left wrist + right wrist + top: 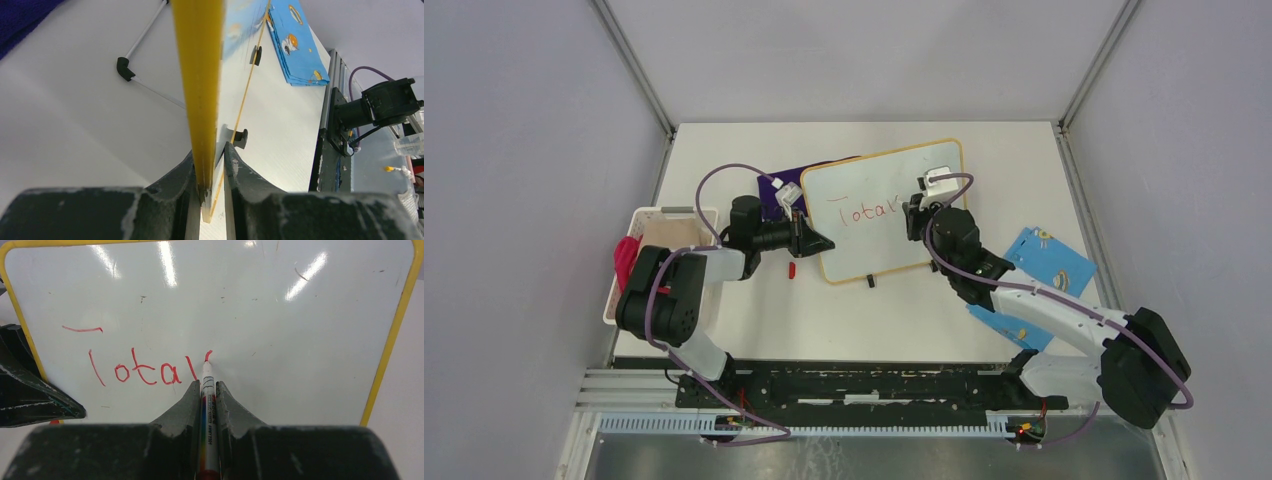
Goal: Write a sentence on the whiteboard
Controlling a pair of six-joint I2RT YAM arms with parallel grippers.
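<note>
The right gripper (207,386) is clamped shut on a marker (206,430). The tip touches the whiteboard (280,315) straight ahead, just right of the last red stroke of the sentence (142,371). The writing runs along the board's long axis, so bare white lies to the right. Farther off, the left gripper (209,167) pinches the board's yellow frame edge, probably steadying it on the worktop (904,315).

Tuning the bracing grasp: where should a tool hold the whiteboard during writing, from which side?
Pinch the thin yellow frame on the whiteboard's left edge, coming in flat from the left, as the left tool does. The rim fits between the fingers, and that side is clear of the red writing and the right tool's marker.
</note>
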